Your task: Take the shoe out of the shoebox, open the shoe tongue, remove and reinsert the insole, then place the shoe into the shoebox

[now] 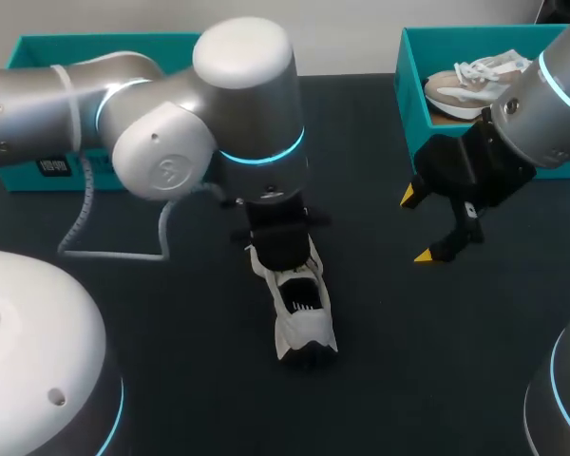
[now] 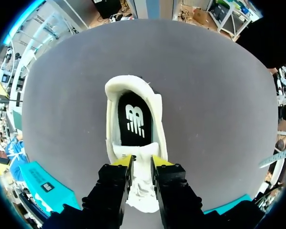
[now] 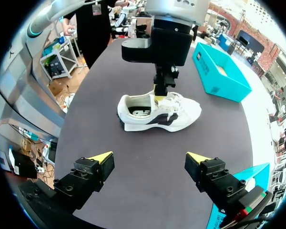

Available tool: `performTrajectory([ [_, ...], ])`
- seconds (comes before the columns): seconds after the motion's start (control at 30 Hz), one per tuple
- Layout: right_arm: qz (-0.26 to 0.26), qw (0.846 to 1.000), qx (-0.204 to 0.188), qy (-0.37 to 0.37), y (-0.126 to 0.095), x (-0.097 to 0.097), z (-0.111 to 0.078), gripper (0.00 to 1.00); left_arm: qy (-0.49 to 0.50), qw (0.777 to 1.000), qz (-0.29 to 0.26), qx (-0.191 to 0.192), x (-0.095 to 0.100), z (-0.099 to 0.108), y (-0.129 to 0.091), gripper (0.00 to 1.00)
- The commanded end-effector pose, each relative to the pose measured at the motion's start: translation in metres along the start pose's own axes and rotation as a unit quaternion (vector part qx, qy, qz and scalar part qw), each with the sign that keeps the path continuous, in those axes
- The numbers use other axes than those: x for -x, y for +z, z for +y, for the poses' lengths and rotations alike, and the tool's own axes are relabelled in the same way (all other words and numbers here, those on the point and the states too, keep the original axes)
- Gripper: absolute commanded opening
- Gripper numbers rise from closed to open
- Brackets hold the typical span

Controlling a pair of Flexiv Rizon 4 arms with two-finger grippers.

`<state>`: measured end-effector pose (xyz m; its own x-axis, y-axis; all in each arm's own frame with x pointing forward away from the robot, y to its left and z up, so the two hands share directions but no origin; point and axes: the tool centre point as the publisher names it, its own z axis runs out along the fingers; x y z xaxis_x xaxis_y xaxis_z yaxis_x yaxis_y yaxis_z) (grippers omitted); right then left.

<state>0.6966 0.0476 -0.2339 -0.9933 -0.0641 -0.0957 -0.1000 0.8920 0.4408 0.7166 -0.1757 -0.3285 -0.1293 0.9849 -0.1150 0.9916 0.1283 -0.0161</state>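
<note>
Since the left gripper [image 2: 142,162] is clamped on the tongue [image 2: 142,191] of the white shoe [image 1: 299,313] at frame centre, pull it gently upward, leaving the spread-fingered right gripper [image 1: 418,226], centre right, room to reach the insole [image 2: 132,119]

You have soft, even overhead light: the dark table [image 1: 180,380] looks matte, and the white shoe [image 1: 304,318] throws only a faint shadow.
</note>
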Motion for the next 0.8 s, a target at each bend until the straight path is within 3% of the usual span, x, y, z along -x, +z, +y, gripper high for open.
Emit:
performTrajectory([
  [0.03, 0.000, 1.000, -0.001, 0.000, 0.001, 0.001, 0.000, 1.00, -0.009, 1.000, -0.007, -0.006, 0.002, -0.001, -0.001, 0.26],
  [0.2, 0.000, 1.000, -0.001, 0.000, 0.001, 0.001, 0.000, 1.00, -0.027, 1.000, -0.012, -0.011, 0.002, 0.002, -0.008, 0.29],
  [0.53, 0.000, 1.000, -0.001, 0.000, 0.001, 0.001, 0.000, 1.00, -0.066, 0.997, 0.015, -0.029, 0.005, -0.004, 0.009, 0.35],
  [0.67, 0.000, 1.000, -0.001, 0.000, 0.001, 0.001, 0.000, 1.00, -0.096, 0.995, 0.010, -0.022, 0.001, -0.002, -0.004, 0.32],
  [0.8, 0.000, 1.000, -0.001, 0.000, 0.001, 0.001, 0.000, 1.00, -0.129, 0.991, 0.008, -0.040, -0.004, -0.001, -0.017, 0.31],
])
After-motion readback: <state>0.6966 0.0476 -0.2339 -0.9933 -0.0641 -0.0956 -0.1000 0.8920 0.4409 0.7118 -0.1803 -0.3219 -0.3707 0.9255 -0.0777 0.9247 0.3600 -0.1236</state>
